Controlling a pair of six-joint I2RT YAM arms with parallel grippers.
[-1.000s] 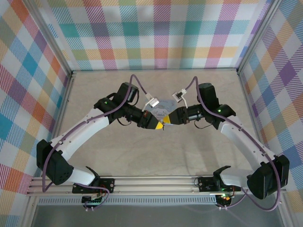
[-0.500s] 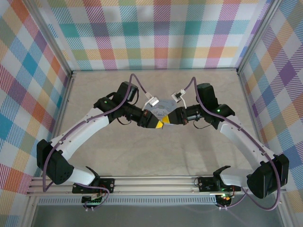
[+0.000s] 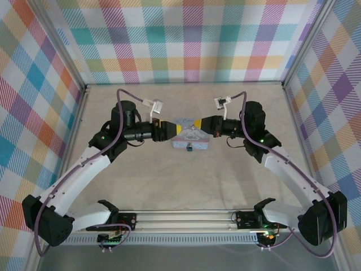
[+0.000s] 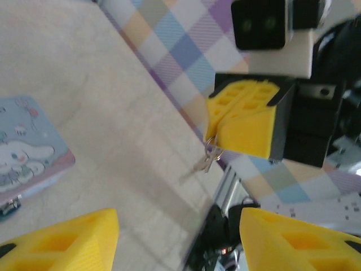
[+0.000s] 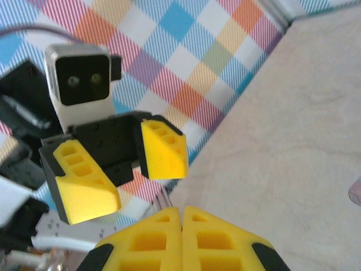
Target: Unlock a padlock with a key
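- Yellow-tipped left gripper [image 3: 176, 131]: jaws spread wide with nothing between them. In the top view it is at the 9 o'clock end of the tin [image 3: 190, 137] and points toward 3 o'clock.
- Right gripper [image 3: 198, 125]: jaws pressed together, pinching a key [image 4: 206, 160]. In the left wrist view the key hangs below the tips on a small ring. This gripper is at the tin's 3 o'clock end and faces the left one across it.
- Padlock [image 3: 190, 148]: a tiny dark block with a bluish spot, hanging from the latch on the tin's front. It is just at the tin's 6 o'clock edge.
- Bearing from the fingers: the padlock is at roughly 4 to 5 o'clock from the left gripper and roughly 6 to 7 o'clock from the right. It is on the near side of both.
- Long axis and keyhole side of the padlock: too small to tell.
- Nearer arm: both look about equally close in plan, and their height above the table cannot be judged.
- Judgement: the empty left gripper is free to steady the padlock. The right would then have to bring the key down and toward 6 o'clock, so the unknown keyhole direction is the main difficulty.
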